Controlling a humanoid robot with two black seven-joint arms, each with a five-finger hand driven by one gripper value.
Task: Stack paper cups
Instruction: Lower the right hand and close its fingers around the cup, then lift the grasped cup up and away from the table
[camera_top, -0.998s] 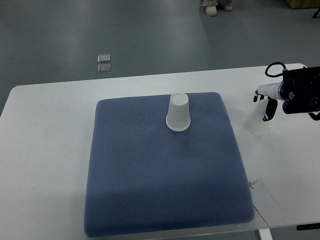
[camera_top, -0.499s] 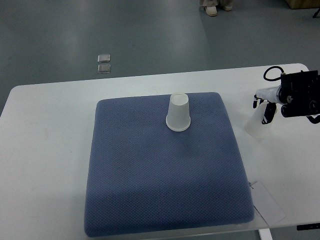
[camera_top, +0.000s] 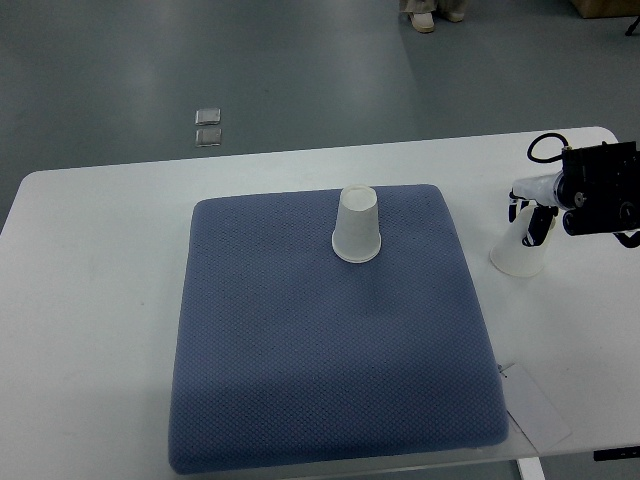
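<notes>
Nothing stacked yet: right hand (camera_top: 528, 215) grips the upside-down paper cup (camera_top: 519, 250) at 3 o'clock, other cup (camera_top: 357, 226) waits on the blue cushion (camera_top: 330, 340).

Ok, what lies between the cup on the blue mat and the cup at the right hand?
Top view: only the blue mat's far right corner, then bare white table, lie between the mat cup and the cup at the right hand.

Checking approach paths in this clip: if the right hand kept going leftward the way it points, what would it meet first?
The right hand already sits at the upside-down white paper cup on the white table. Beyond that, leftward, comes the edge of the blue-grey textured mat; height is unclear.
</notes>
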